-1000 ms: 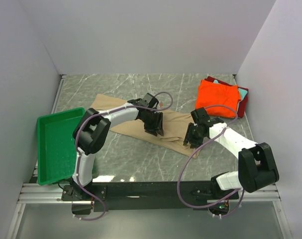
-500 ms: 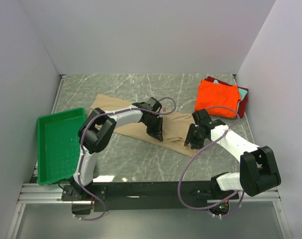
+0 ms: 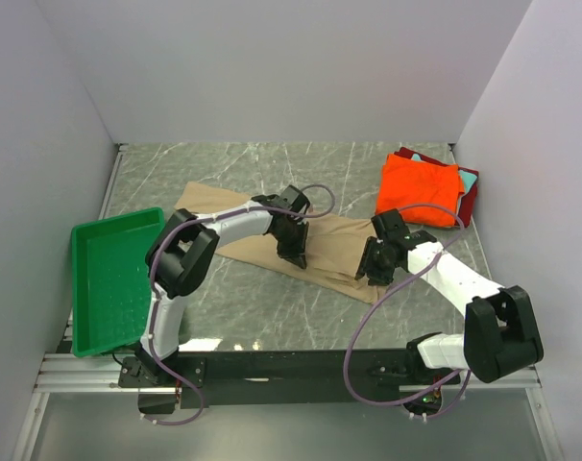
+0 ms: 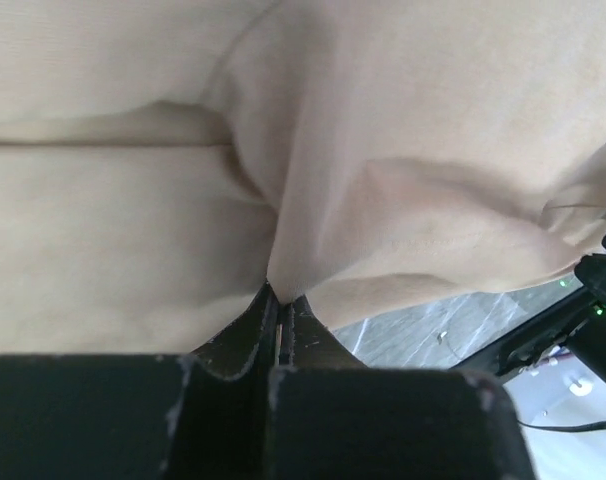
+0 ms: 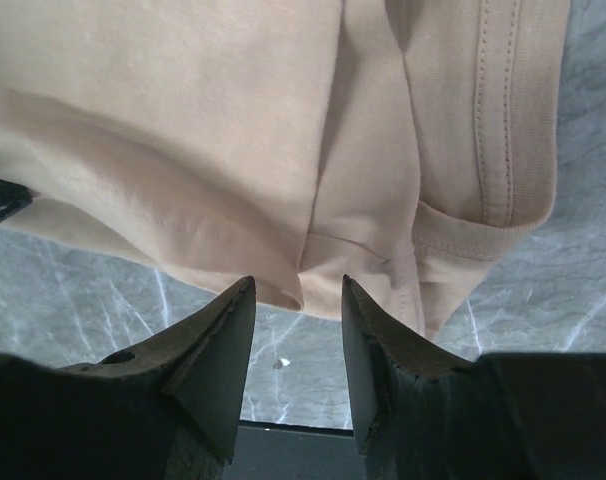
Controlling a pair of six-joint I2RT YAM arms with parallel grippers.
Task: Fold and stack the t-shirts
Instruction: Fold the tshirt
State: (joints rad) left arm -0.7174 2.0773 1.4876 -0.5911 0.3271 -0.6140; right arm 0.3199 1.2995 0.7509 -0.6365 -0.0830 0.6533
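Tan t-shirt [image 3: 341, 240]: lay flat across mid-frame in the overhead view, doubled lengthwise, I judged ready for its next fold.
Orange t-shirt [image 3: 421, 187]: sat folded at upper right, topping the stack where the tan one belonged.
Left gripper [image 4: 280, 296]: jaws together, pinching the cloth's lower edge for lifting.
Right gripper [image 5: 298, 287]: fingers [image 5: 218, 345] apart, straddling the hem corner, nothing clamped.
Writing: none I could read.

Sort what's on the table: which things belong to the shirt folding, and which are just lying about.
Belongs to the job:
tan t-shirt, mid-table
orange t-shirt, lying on the dark red t-shirt

Just lying about:
green tray, at the left edge
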